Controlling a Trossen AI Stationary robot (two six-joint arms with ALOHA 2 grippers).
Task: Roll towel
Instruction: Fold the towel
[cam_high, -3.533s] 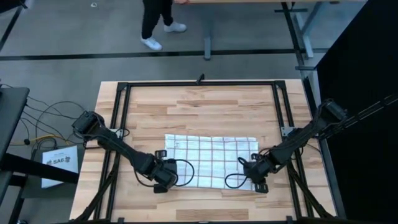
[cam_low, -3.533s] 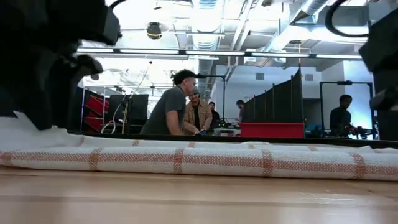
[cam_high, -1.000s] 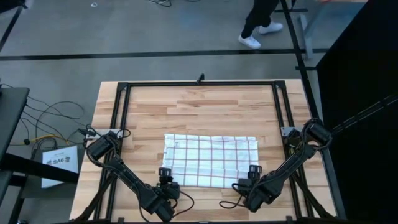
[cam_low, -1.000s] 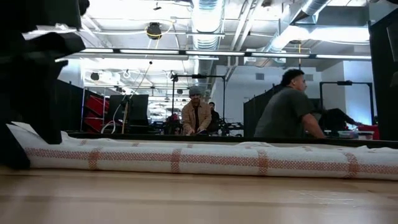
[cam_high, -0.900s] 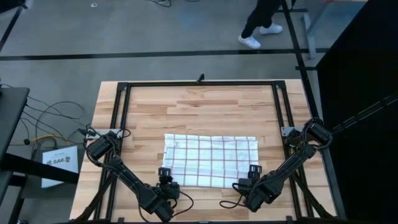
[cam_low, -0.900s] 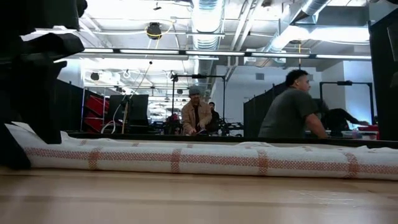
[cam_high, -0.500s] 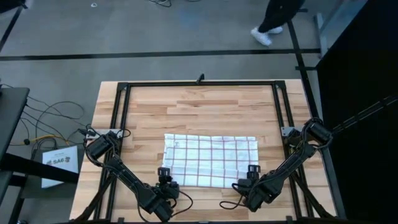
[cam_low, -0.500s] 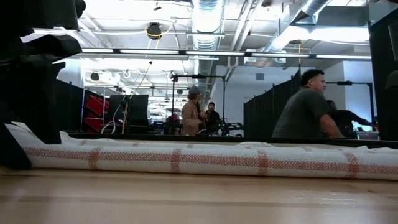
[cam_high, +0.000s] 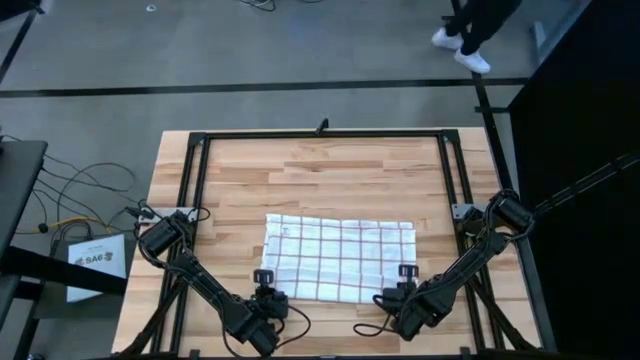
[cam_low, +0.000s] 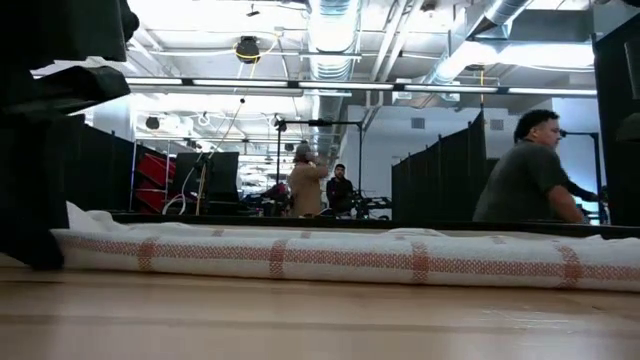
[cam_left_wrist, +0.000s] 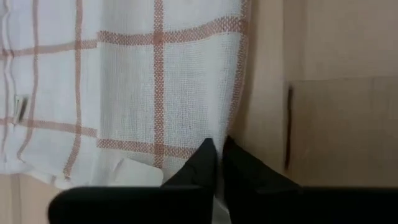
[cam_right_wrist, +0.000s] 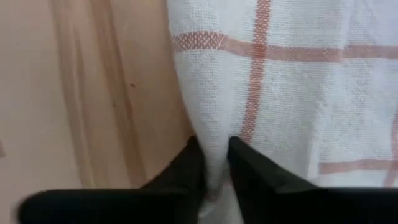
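Gripping the near corners of the towel, the left tool and right tool are pinched shut on cloth. The towel lies mid-table, long axis spanning both tools, extending away from them.

Overhead, low table-level, two close wrist cams, all sharing towel.

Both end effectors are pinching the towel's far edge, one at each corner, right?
Not the far edge. The high view shows the left end effector and right end effector pinching the towel at its near edge, one at each corner.
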